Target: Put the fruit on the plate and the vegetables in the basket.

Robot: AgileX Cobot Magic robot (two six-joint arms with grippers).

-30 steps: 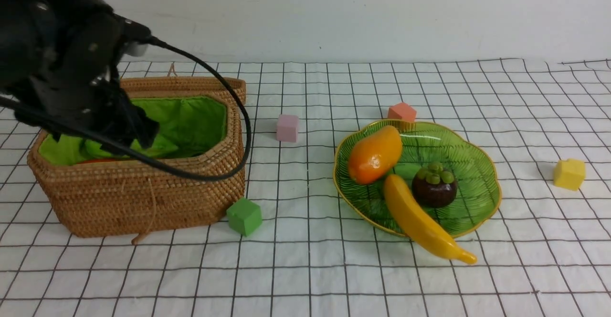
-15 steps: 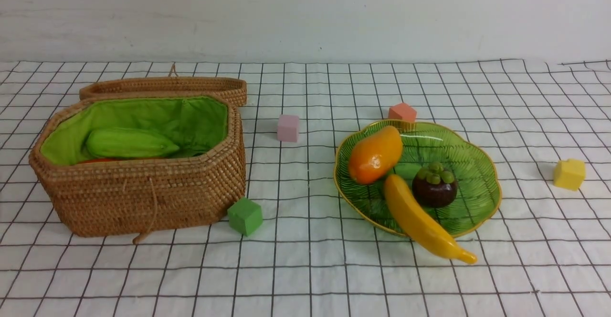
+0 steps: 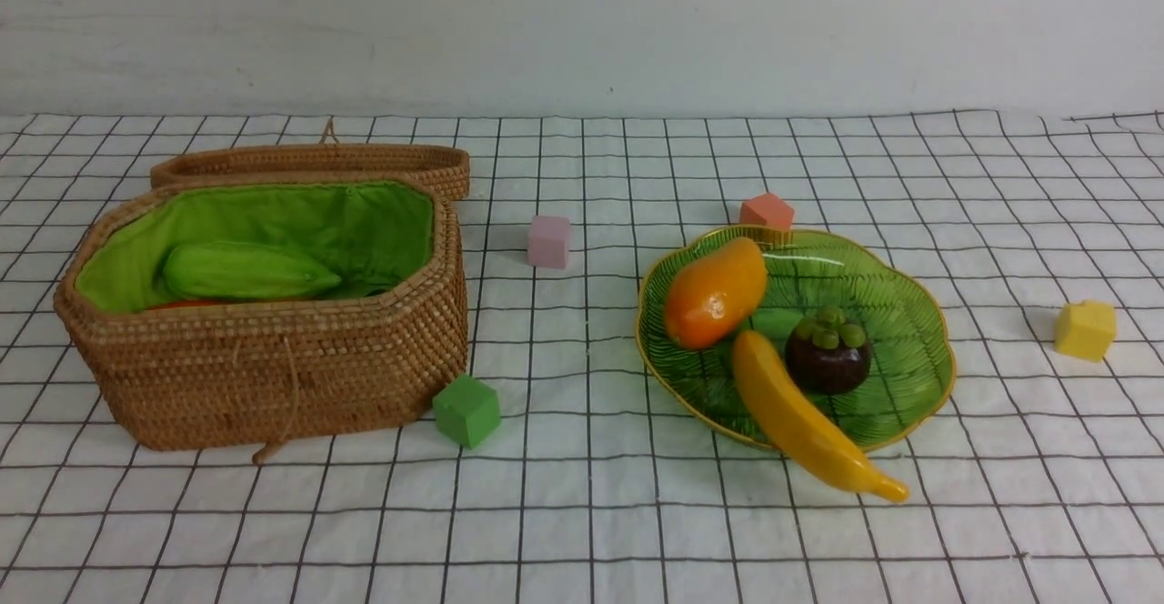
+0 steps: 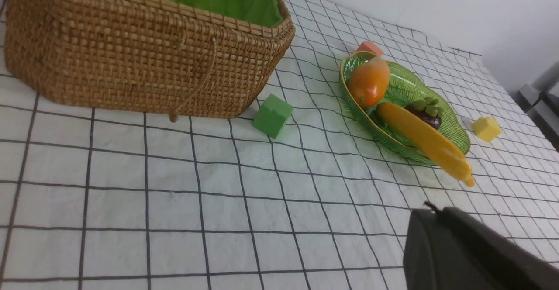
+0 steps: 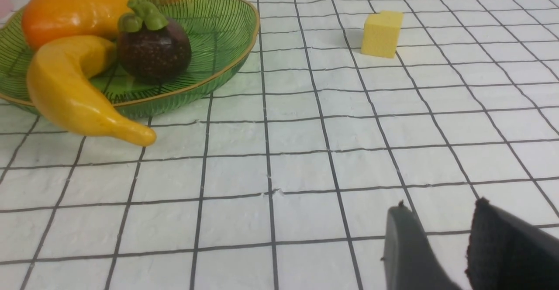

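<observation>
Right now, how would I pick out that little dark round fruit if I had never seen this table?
Find the green glass plate to the right of the wicker basket. Three fruits lie on it. Yours, the mangosteen, sits just right of the orange mango and the top end of the long yellow banana: the only dark purple one, round, with a knobbly green cap.

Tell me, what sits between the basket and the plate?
In the front view, a pink cube and a green cube lie between the basket and the plate. The green one sits close by the basket; the rest is bare cloth.
</observation>
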